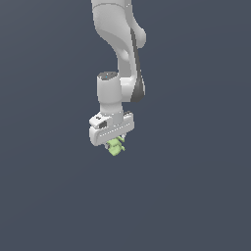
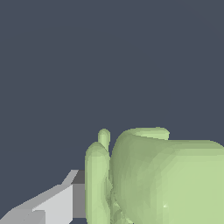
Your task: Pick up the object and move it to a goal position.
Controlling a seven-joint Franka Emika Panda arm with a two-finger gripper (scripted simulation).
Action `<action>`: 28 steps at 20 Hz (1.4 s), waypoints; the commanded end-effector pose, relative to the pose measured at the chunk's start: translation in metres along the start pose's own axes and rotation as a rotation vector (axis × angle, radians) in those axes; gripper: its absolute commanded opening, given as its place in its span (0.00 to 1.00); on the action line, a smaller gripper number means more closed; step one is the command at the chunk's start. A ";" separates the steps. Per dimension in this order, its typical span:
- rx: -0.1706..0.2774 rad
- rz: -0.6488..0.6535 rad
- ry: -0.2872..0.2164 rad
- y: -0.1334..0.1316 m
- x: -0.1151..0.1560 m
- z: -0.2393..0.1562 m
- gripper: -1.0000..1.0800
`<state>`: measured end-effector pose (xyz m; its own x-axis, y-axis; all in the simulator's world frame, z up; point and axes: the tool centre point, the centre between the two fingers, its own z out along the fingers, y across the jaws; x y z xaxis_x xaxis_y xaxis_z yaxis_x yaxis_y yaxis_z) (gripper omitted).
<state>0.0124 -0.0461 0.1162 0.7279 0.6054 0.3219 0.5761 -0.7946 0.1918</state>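
Note:
The object (image 1: 116, 147) is a small light-green lumpy item hanging just under the white hand, in the middle of the exterior view. My gripper (image 1: 114, 145) is shut on it, and the fingers are mostly hidden behind the hand and the lump. In the wrist view the object (image 2: 166, 179) fills a large part of the picture, its rounded bumps pressed against one grey-white finger (image 2: 59, 201). The other finger is hidden behind the object. The goal position is out of view; no marker for it shows in either frame.
The white arm (image 1: 120, 54) comes down from the upper edge of the exterior view. A plain dark blue-grey background lies all around, with no other objects or edges in sight.

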 end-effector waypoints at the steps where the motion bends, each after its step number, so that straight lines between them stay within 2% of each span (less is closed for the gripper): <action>1: -0.028 -0.009 0.049 0.019 0.008 -0.009 0.00; 9: -0.099 -0.031 0.184 0.068 0.028 -0.037 0.00; 28: -0.252 -0.080 0.483 0.167 0.060 -0.119 0.00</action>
<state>0.1053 -0.1422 0.2681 0.4206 0.6221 0.6604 0.4816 -0.7700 0.4186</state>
